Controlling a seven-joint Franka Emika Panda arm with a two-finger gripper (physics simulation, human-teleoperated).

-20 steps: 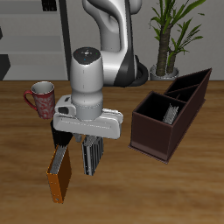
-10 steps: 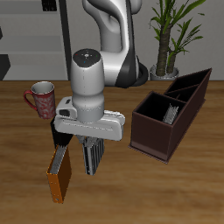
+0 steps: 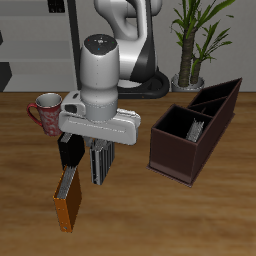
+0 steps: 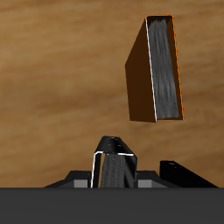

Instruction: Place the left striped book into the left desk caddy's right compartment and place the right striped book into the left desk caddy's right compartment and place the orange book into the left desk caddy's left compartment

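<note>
My gripper (image 3: 98,152) is shut on a striped book (image 3: 101,163), which hangs upright off the table; the wrist view shows its top edge (image 4: 115,166) between the fingers. I cannot tell whether it is the left or the right one. The other striped book (image 3: 195,128) stands inside a well of the left desk caddy (image 3: 176,157), the dark maroon box beside the arm. The orange book (image 3: 67,201) lies on the table nearer the front edge, below and beside the gripper. In the wrist view the orange book (image 4: 156,70) shows its grey pages.
A plain black book (image 3: 70,150) sits just behind the orange one, close to the gripper. A second maroon caddy (image 3: 218,94) stands behind the first. A red mug (image 3: 45,111) and a potted plant (image 3: 196,40) are farther back.
The gripper has risen and shifted slightly back, carrying the striped book up from beside the orange book. The other objects stay where they were.
</note>
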